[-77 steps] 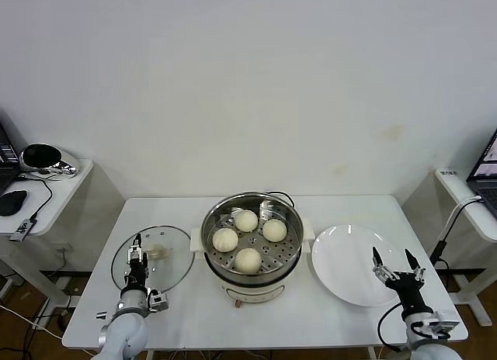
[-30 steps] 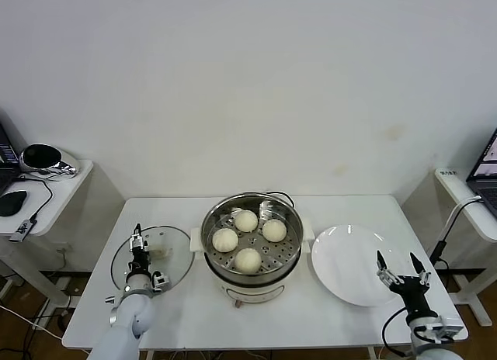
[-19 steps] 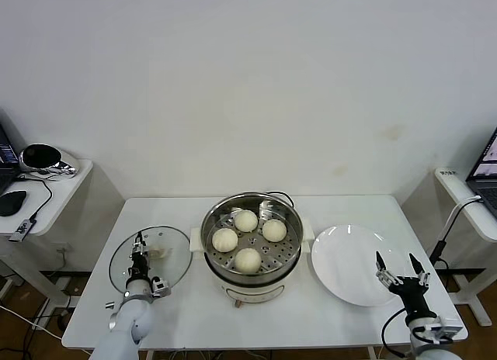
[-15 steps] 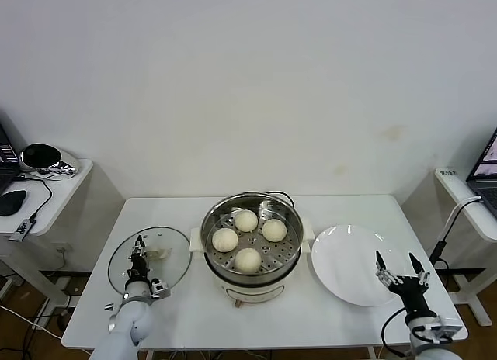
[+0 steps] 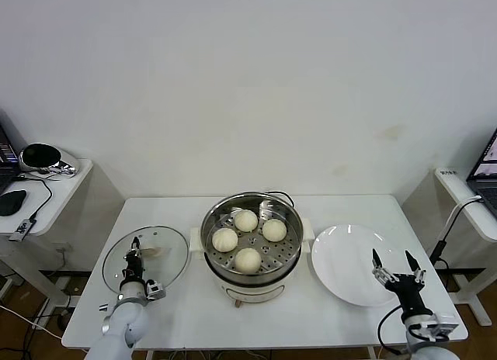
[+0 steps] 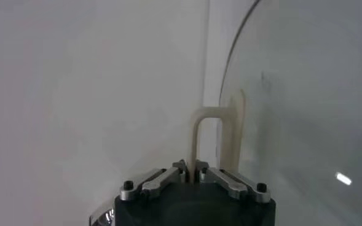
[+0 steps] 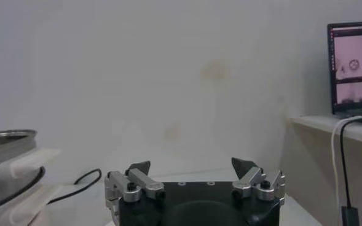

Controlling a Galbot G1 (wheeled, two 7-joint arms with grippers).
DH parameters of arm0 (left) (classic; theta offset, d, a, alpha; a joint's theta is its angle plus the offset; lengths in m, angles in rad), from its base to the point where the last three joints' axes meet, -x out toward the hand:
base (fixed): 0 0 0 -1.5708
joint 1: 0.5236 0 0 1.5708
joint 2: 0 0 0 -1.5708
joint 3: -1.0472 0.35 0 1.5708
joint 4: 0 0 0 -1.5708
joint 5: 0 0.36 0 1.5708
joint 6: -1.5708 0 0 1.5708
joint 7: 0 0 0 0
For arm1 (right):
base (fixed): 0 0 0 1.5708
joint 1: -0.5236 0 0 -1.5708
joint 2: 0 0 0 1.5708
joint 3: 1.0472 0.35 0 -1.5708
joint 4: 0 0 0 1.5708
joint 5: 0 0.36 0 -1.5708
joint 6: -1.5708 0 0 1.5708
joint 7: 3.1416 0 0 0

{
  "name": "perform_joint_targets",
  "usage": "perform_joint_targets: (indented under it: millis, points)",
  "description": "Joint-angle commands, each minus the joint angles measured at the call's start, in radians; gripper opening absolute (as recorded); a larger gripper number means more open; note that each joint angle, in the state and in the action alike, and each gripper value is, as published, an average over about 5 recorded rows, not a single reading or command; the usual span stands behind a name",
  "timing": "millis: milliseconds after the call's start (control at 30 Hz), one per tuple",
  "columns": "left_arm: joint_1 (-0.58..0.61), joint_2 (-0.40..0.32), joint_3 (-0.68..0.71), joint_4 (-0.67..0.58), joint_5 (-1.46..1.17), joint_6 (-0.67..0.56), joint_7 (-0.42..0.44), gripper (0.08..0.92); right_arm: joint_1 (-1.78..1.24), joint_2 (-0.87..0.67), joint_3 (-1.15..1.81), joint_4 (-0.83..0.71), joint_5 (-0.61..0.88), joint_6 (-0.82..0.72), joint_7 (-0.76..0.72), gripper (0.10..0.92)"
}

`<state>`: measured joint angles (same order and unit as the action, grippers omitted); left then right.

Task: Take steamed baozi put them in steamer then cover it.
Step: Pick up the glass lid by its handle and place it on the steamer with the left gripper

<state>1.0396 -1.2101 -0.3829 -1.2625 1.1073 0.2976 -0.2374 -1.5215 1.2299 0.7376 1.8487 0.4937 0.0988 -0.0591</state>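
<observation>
- Left gripper (image 5: 133, 255) clamped on glass lid (image 5: 146, 259) handle (image 6: 216, 138): rigid, slick, breakable; grip there.
- Right gripper (image 5: 396, 268) wide open, near plate (image 5: 349, 255).
- Baozi (image 5: 248, 259) in steamer (image 5: 251, 240).

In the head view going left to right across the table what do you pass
glass lid held by the left gripper → steamer holding the baozi → white plate → right gripper
</observation>
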Motion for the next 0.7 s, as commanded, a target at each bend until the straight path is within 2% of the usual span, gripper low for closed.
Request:
perform_joint_targets:
  millis: [33, 200, 367, 467, 567, 700]
  points:
    - [0.094, 0.018, -0.046, -0.223, -0.029, 0.02, 0.041, 0.144, 0.005, 0.014, -0.006, 0.011, 0.01, -0.015, 0.011, 0.823]
    - [0.171, 0.078, -0.061, -0.359, -0.07, 0.082, 0.024, 0.144, 0.006, 0.043, -0.017, 0.03, -0.009, -0.052, 0.033, 0.823]
    - [0.197, 0.136, -0.092, -0.399, -0.035, 0.146, 0.025, 0.144, 0.002, 0.062, -0.028, 0.041, -0.04, -0.07, 0.05, 0.823]
    - [0.202, 0.159, -0.126, -0.454, 0.0, 0.197, 0.1, 0.144, 0.002, 0.077, -0.034, 0.044, -0.064, -0.078, 0.063, 0.823]
    - [0.205, 0.165, -0.15, -0.573, 0.05, 0.304, 0.243, 0.144, -0.001, 0.088, -0.044, 0.049, -0.078, -0.077, 0.068, 0.823]
    - [0.198, 0.125, -0.129, -0.721, 0.154, 0.408, 0.375, 0.144, -0.004, 0.091, -0.059, 0.057, -0.111, -0.069, 0.066, 0.823]
